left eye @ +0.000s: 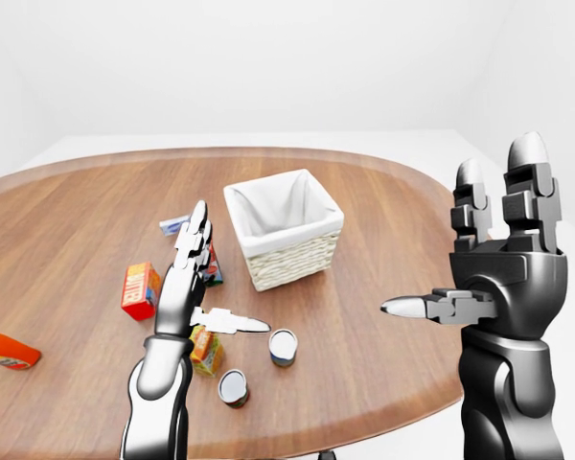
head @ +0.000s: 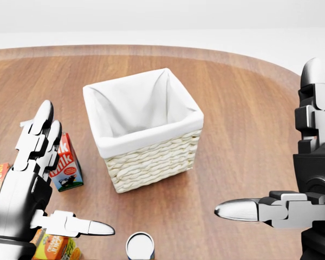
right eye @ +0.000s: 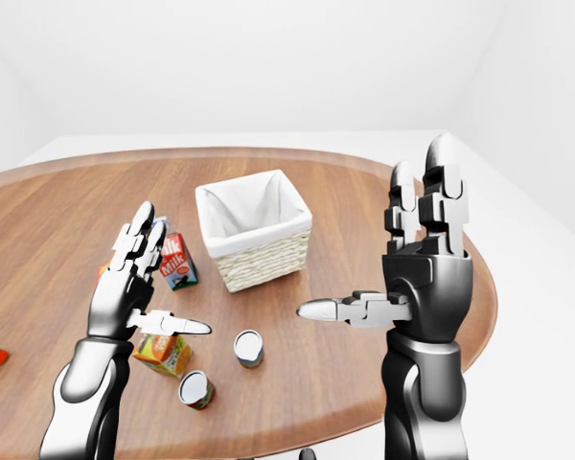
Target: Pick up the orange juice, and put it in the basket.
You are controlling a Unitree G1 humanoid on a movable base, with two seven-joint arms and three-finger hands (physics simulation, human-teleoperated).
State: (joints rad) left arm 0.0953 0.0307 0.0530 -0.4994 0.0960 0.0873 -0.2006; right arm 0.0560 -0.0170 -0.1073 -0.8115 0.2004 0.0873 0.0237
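Observation:
The orange juice carton (right eye: 163, 353) stands on the wooden table (right eye: 345, 211), below and left of the white-lined wicker basket (right eye: 259, 264). In the head view only its top shows, the orange juice carton (head: 54, 246) sitting at the bottom left under my left thumb. My left hand (right eye: 172, 268) hovers open above the carton, fingers raised and thumb pointing right. On the right, my right hand (right eye: 374, 230) is held up open, well away from the carton and empty. The basket holds nothing that I can see.
A milk carton (right eye: 175, 264) stands left of the basket, partly behind my left hand. A blue can (right eye: 248, 347) and a red can (right eye: 196, 389) stand right of and below the juice. A red box (left eye: 139, 287) and an orange object (left eye: 10, 350) lie further left.

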